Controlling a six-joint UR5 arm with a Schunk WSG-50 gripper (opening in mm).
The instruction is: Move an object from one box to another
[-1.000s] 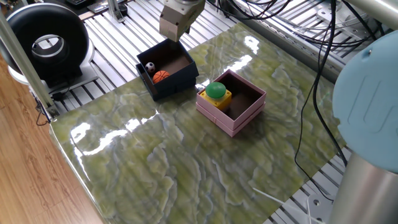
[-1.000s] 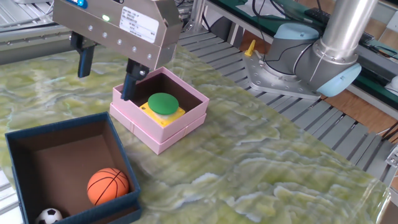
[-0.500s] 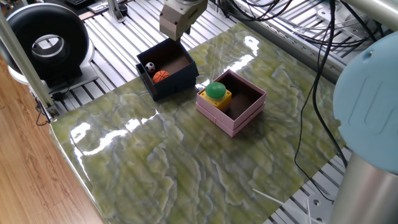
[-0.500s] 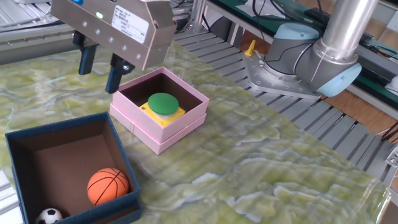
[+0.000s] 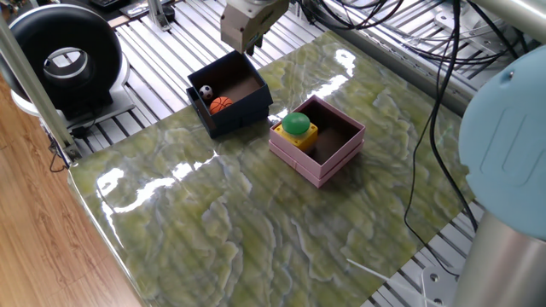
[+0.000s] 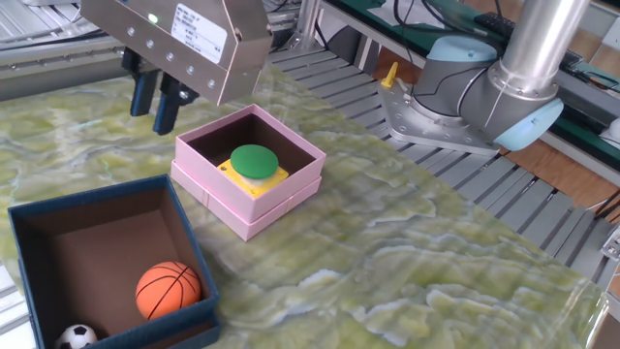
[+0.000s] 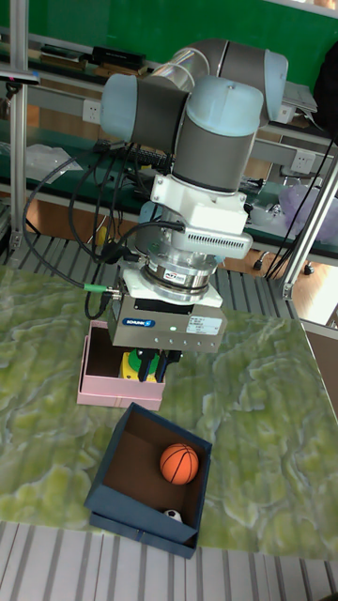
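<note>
Gripper point(image 6: 157, 100) is up in the air with its two dark fingers point(image 7: 160, 366) nearly pressed together and nothing between them, hanging over the gap between the boxes. The pale pink box point(image 6: 291, 184) just beside it holds a yellow block with a green round top point(image 6: 254, 161), dome facing up. The navy box point(image 6: 58, 208) sits close by, with a mini basketball point(image 6: 169, 289) and a tiny soccer ball point(image 6: 73, 337) in one corner. Being round, they have no long axis.
</note>
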